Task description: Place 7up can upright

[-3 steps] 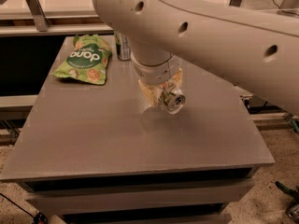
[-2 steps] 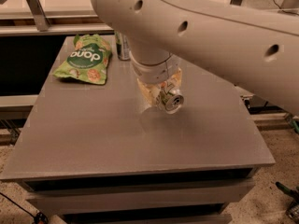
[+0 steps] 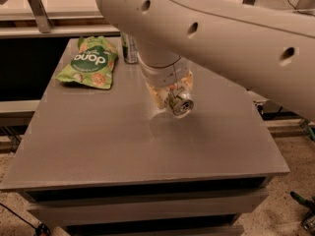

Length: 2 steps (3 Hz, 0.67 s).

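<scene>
The 7up can (image 3: pixel 180 106) hangs tilted above the middle of the grey table (image 3: pixel 98 146), its silver top with the pull tab facing toward the camera and slightly down. My gripper (image 3: pixel 170 93) sits under the big white arm and is shut on the can, holding it by its body. A shadow of the can falls on the table just below it. Most of the can's body is hidden behind the gripper.
A green snack bag (image 3: pixel 88 63) lies at the table's back left. A slim can (image 3: pixel 129 48) stands upright at the back edge, partly hidden by the arm. Metal rails and floor lie beyond the table's edges.
The arm with the can has hardly moved; the can stays tilted in the grip.
</scene>
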{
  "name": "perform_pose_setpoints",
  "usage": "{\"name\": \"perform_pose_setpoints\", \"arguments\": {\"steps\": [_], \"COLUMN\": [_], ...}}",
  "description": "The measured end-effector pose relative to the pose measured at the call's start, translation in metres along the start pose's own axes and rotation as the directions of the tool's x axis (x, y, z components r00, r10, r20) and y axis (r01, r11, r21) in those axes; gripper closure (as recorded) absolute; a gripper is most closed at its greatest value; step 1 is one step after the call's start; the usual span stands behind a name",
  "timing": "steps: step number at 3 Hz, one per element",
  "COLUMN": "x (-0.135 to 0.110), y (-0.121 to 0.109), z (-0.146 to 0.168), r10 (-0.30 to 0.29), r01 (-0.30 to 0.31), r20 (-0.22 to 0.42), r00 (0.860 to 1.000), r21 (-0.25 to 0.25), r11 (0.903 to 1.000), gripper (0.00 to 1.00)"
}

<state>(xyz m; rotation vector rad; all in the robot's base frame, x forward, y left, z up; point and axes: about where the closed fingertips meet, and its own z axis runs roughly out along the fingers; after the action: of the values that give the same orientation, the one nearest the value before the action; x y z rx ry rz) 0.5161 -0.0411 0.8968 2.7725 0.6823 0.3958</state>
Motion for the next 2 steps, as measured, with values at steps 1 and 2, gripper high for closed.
{"name": "perform_pose_setpoints", "arguments": {"steps": [1,2], "x": [0.001,-0.002], "y": [0.011,0.024], "z": [-0.003,-0.005], "r10": [0.161,0.33], "r01": [-0.161,-0.33], "r20": [-0.006,-0.004], "r00": [0.987,0.944], "r21": [-0.018,-0.06], "r11": [0.9867,0.942], "gripper": [1.0,1.0]}}
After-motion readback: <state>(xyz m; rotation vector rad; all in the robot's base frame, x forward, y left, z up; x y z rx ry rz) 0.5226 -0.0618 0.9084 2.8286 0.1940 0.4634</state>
